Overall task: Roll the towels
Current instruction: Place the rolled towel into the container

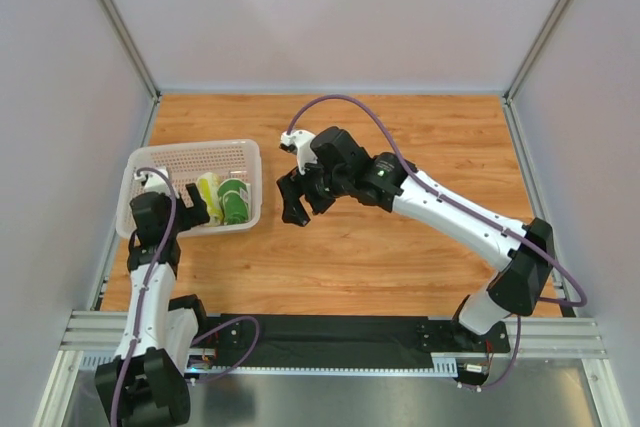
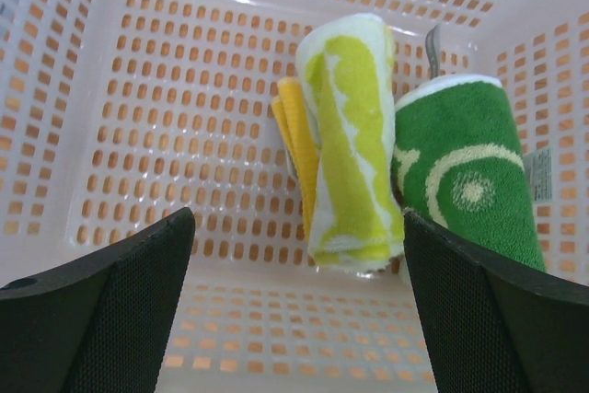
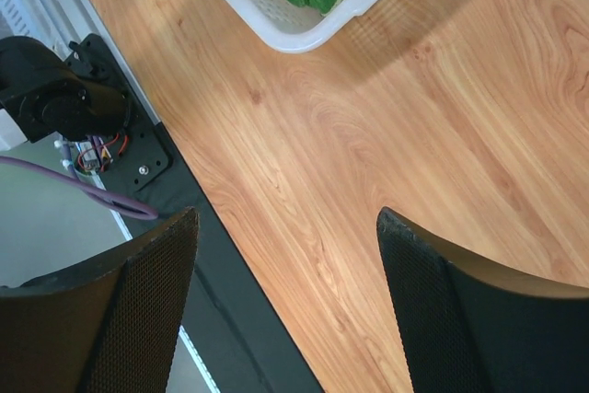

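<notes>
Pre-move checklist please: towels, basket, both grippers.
1. Green towel rolled, inside the basket: ok.
2. Lime towel rolled, lying alongside the green one: ok.
3. Left gripper open, holding nothing, over the basket: ok.
4. Right gripper open, holding nothing, over the table, apart from the basket: ok.
5. Loose ends of both rolls tucked: cannot tell.
</notes>
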